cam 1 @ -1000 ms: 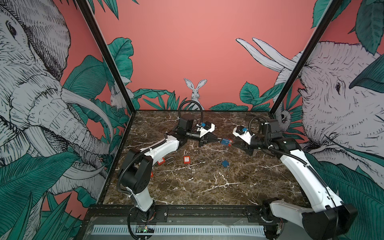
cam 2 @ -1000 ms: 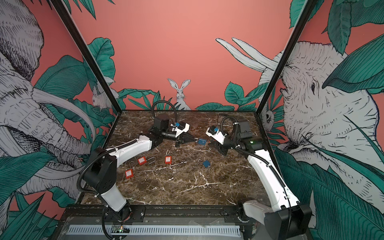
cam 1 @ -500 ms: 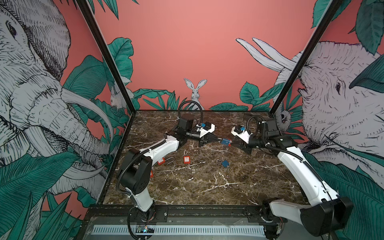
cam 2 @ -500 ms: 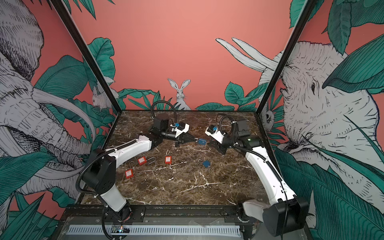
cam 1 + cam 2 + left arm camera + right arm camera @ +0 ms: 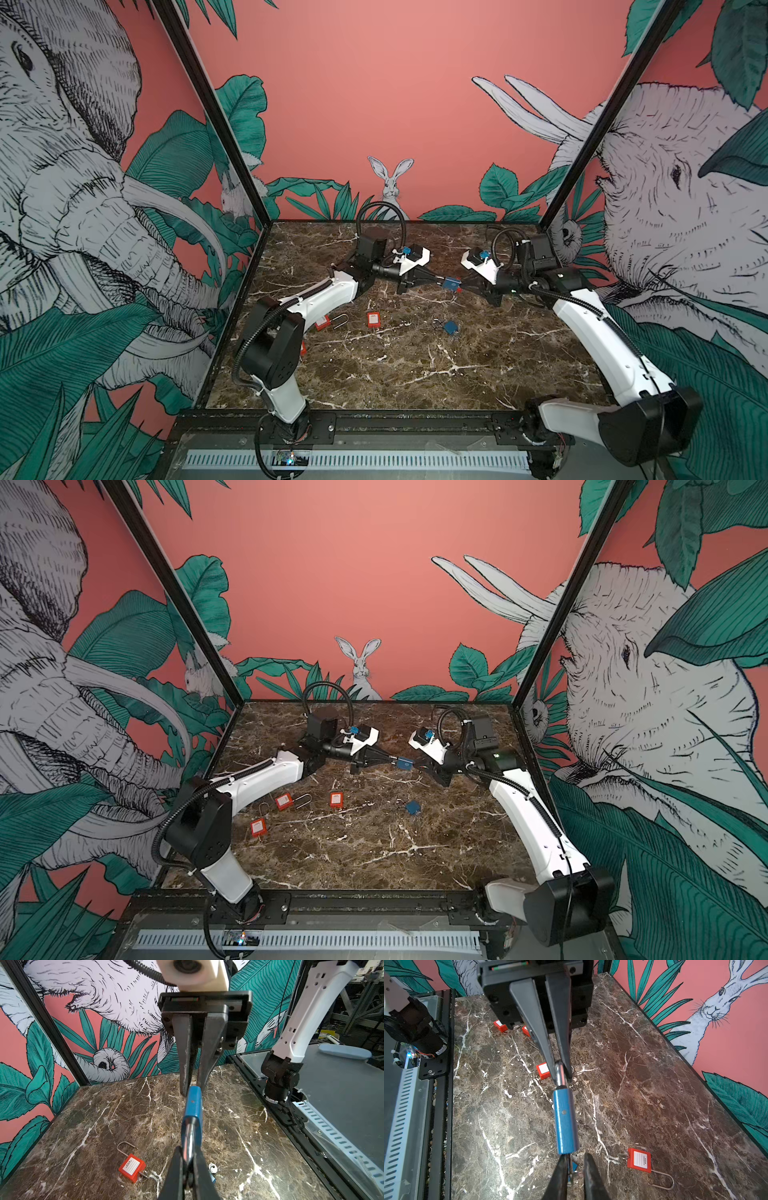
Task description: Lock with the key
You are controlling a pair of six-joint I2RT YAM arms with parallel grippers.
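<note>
- The left gripper (image 5: 187, 1151) pinches the blue padlock (image 5: 192, 1113) by its loop (image 5: 560, 1074); hold steady.
- The right gripper (image 5: 576, 1157), jaws a little apart, sits just right of it; line up straight, go slowly.

**Where things lie**

Mid-frame in both top views we find a padlock (image 5: 450, 284) between the left gripper (image 5: 438, 279) and right gripper (image 5: 460, 286), over the table (image 5: 415, 374). Below it lies a second padlock (image 5: 450, 327); three more padlocks (image 5: 284, 801) lie lower left.

Brown marble tabletop (image 5: 374, 854). Three red padlocks (image 5: 336, 799) lie toward its left; one blue padlock (image 5: 412, 808) lies apart, nearer the middle.
</note>
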